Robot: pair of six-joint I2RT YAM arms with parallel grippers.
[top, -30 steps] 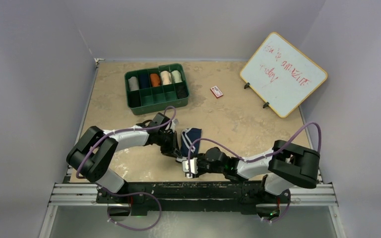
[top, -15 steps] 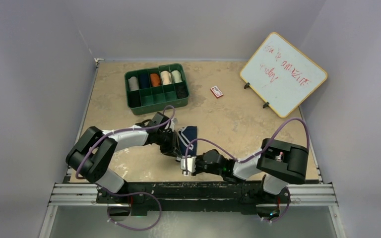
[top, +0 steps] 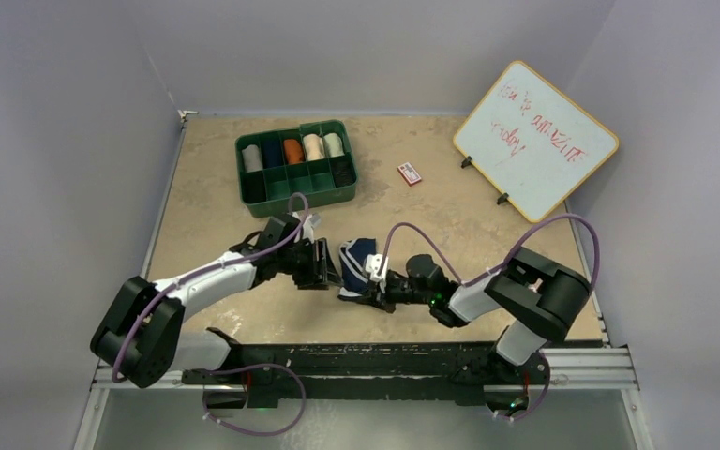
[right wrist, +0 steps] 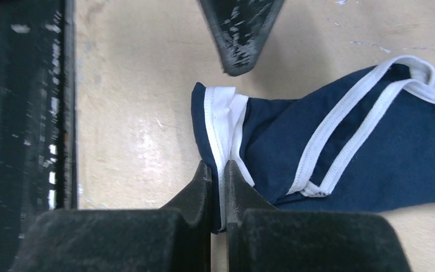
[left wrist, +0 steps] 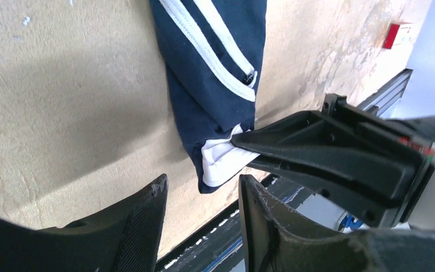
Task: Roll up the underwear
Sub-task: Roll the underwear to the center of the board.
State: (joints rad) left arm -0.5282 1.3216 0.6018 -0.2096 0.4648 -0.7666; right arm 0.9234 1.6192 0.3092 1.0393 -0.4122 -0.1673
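left fingers (left wrist: pixel 141 226) opened; underwear (right wrist: pixel 374 147) edge pinched between right fingers (right wrist: pixel 197 190).

Folded navy underwear (top: pixel 356 254), white-edged

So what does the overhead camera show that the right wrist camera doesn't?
Only the overhead view shows the green tray of coloured rolls, the whiteboard, the red card and both whole arms. Only the right wrist view shows, close up, the right hand shut on the white-edged end of the navy underwear. Both show that underwear lying on the tan table, with the left hand close beside it.
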